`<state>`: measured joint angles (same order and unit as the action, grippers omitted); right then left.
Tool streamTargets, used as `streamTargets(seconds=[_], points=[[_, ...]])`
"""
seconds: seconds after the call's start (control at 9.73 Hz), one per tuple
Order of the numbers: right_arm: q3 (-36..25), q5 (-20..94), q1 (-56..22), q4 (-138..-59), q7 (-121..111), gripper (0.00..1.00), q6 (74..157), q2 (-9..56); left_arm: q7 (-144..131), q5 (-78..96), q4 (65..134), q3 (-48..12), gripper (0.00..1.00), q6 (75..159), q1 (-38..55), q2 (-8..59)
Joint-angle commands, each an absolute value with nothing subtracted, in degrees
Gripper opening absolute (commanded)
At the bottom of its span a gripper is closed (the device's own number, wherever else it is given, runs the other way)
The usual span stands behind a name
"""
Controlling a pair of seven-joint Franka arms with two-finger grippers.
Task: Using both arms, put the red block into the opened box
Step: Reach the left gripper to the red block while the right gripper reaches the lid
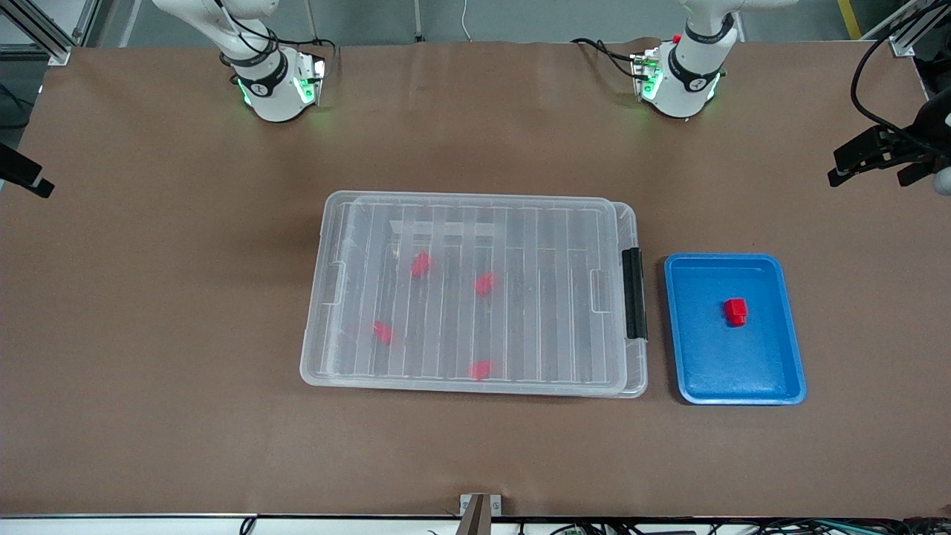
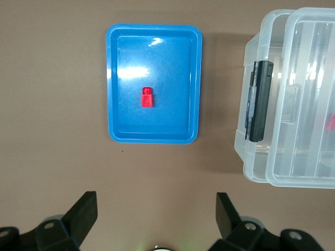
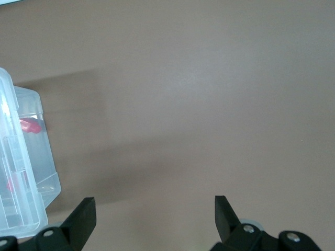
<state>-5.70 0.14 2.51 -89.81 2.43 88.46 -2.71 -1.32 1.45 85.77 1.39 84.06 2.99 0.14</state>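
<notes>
The red block lies in a blue tray beside the box, toward the left arm's end. A ribbed clear lid rests on the box, slightly shifted, and a black handle bar faces the tray. Several more red blocks show through the lid. My left gripper hangs open and empty, high over bare table beside the tray. My right gripper is open and empty over bare table by the box's end toward the right arm.
The brown table stretches wide around the box and tray. Both white arm bases stand along the table edge farthest from the front camera. Black hardware juts in at both side edges.
</notes>
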Motion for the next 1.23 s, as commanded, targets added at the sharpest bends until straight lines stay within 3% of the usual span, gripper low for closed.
streamTargets(seconds=[0.0, 0.31, 0.72, 1.13], points=[[-3.36, 0.17, -1.30, -89.30, 2.28, 1.00, 89.11, 1.46, -1.05, 1.41, 89.72, 1.84, 0.97, 87.07, 2.64, 3.32], [4.47, 0.70, -1.49, -89.30, 3.08, 1.00, 97.44, 12.97, -1.05, 1.32, 104.02, 2.55, 0.97, 106.39, 2.11, 5.52], [11.15, 1.05, -2.81, -89.74, 3.08, 1.00, 104.23, 22.92, -1.05, 1.49, 105.82, 3.96, 0.95, 119.51, 1.32, 18.16], [12.04, 1.05, -5.44, -90.52, 4.65, 1.00, 106.87, 24.78, -3.60, 2.11, 105.91, 3.96, 0.95, 132.95, 1.50, 30.12]])
